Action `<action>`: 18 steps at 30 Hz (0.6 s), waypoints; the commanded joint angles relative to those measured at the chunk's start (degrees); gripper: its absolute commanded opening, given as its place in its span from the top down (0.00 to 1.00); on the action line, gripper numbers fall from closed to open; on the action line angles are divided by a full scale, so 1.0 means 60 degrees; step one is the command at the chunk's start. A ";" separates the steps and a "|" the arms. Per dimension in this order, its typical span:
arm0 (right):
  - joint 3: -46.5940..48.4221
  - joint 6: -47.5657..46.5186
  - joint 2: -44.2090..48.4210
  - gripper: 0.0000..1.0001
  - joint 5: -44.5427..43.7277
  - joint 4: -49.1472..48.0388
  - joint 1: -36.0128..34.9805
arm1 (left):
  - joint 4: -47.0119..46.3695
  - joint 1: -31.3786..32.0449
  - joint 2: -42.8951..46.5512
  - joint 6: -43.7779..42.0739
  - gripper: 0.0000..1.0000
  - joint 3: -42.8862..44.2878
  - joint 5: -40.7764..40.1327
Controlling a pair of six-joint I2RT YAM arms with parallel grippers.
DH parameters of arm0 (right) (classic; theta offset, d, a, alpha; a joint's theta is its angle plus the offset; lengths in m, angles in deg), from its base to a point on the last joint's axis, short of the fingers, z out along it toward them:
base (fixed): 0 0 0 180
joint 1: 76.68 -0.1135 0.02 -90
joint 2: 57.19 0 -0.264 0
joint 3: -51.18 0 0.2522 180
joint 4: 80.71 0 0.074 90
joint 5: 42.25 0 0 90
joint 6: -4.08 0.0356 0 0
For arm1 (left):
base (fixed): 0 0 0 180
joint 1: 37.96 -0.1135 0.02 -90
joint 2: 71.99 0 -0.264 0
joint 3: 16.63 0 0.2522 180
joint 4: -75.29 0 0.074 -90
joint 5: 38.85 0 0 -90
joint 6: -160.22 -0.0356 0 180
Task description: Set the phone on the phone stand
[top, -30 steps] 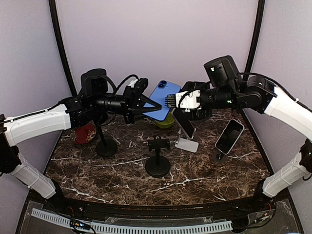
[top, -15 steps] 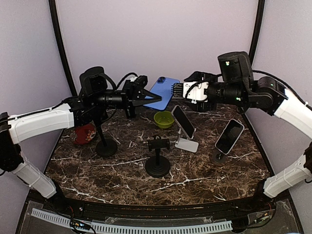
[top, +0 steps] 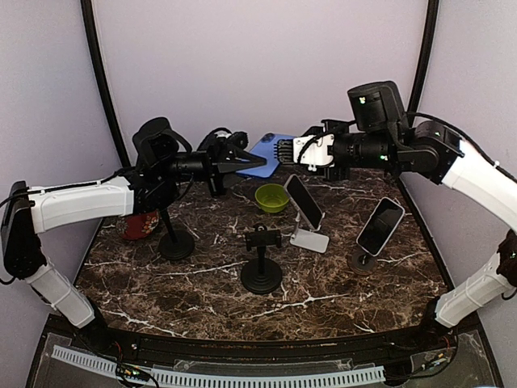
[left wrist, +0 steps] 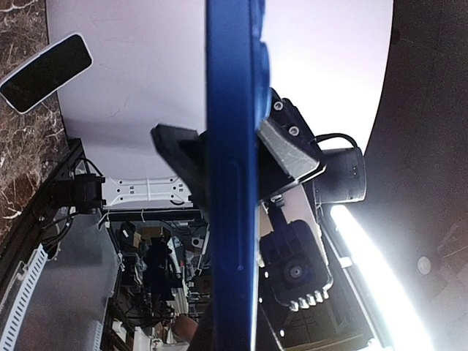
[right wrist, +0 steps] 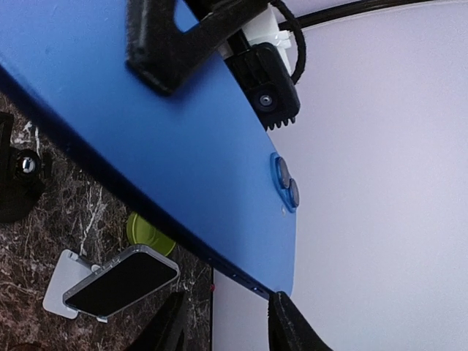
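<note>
- The left pincer (top: 240,159) is clamped on the blue phone (top: 266,147) and holds it high above the marble table (top: 161,299). In the right wrist view, one of its black fingers (right wrist: 172,44) lies flat on the phone's back.
- The phone juts out from the left pincer toward the right pincer (right wrist: 228,306), lying nearly level with its blue back turned up.
- The right pincer's fingers stand apart, and nothing shows in the gap between them. The camera-end corner of the phone sits right at one fingertip (right wrist: 281,311); I cannot tell whether they touch.
- In the left wrist view the phone shows edge-on, with parts of the right arm close on both sides of it.
- A green bowl (top: 272,197) sits on the table below and between the two pincers.
- The empty black phone stand (top: 261,275) is below the left pincer and nearer the arm bases. It stands upright with a small clamp on top.
- A second black stand (top: 175,245) and a red cup (top: 141,222) sit back from the left pincer, under its arm.
- Below the right pincer, a dark phone (top: 304,202) leans on a white stand (top: 311,240).
- Further out on that side, another phone (top: 380,226) leans on a round black base (top: 359,260).
</note>
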 commanded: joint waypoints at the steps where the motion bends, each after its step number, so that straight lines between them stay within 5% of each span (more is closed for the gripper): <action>1: 0.0143 -0.0307 -0.0345 0.70 0.0372 -0.0798 -0.0067 | -0.2148 0.0122 -0.0051 0.1000 1.00 0.0072 0.0798; 7: 0.0012 -0.0462 -0.0428 0.96 0.0395 -0.1024 -0.0061 | -0.3036 0.0120 -0.0327 0.1681 0.96 0.0132 0.0942; 8: -0.0008 -0.0498 -0.0432 0.99 0.0367 -0.1054 -0.0060 | -0.3151 0.0120 -0.0371 0.1749 0.86 0.0131 0.0952; 9: -0.0023 -0.0521 -0.0434 1.00 0.0351 -0.1072 -0.0064 | -0.3222 0.0111 -0.0388 0.1752 0.57 0.0127 0.0969; 10: -0.0051 -0.0536 -0.0431 1.00 0.0332 -0.1065 -0.0060 | -0.3253 0.0107 -0.0401 0.1727 0.14 0.0134 0.0992; 11: -0.0078 -0.0561 -0.0425 1.00 0.0304 -0.1046 -0.0058 | -0.3235 0.0115 -0.0384 0.1656 0.02 0.0155 0.1008; 18: -0.0317 -0.0504 -0.0328 1.00 0.0241 -0.1037 0.0038 | -0.1672 -0.0008 -0.0079 0.0488 0.01 0.0114 0.0980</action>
